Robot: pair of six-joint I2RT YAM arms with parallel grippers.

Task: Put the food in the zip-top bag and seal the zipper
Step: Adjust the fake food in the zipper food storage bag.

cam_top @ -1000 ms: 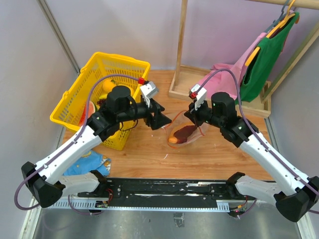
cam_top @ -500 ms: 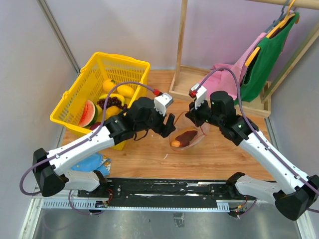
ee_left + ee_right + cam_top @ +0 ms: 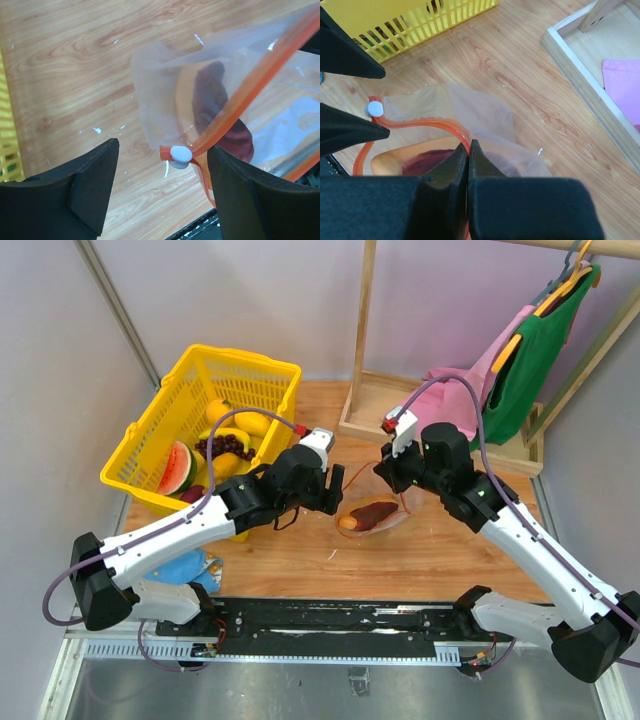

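Pale lilac walls frame a light wooden tabletop (image 3: 290,550), and we start on the left. At ten o'clock sits the yellow plastic basket (image 3: 150,435), stocked with a red-green toy watermelon wedge (image 3: 178,468), a yellow toy banana (image 3: 233,437), round yellow-orange toy fruits (image 3: 250,423) and a dark bunch of toy grapes (image 3: 222,446). Down at eight o'clock, a blue patterned cloth (image 3: 188,568) peeks out beneath the left arm.

Now the left gripper (image 3: 330,495), reaching in at the table's centre. Its jaws stand wide apart, holding nothing. The wrist view shows the small white slider (image 3: 180,155) right between the black fingers (image 3: 90,192), nearer the three o'clock one and touching neither. From that slider the thin red-orange zipper strip (image 3: 250,90) runs off toward one o'clock, its two halves parted, so the mouth is unsealed.

The clear crinkly zip-top bag (image 3: 155,90) lies on the wood dead centre, with a dark red-brown oblong toy piece (image 3: 375,510) and a small orange toy piece (image 3: 347,523) inside.

On to the right gripper (image 3: 390,478), at the bag's twelve o'clock edge. Its jaws are pinched tight on the red strip, holding that lip clear of the wood.

Over at one o'clock a light wooden rack (image 3: 362,350) stands on its tray base with a pink cloth (image 3: 445,377) lying in it. A green garment (image 3: 525,370) hangs at two o'clock.
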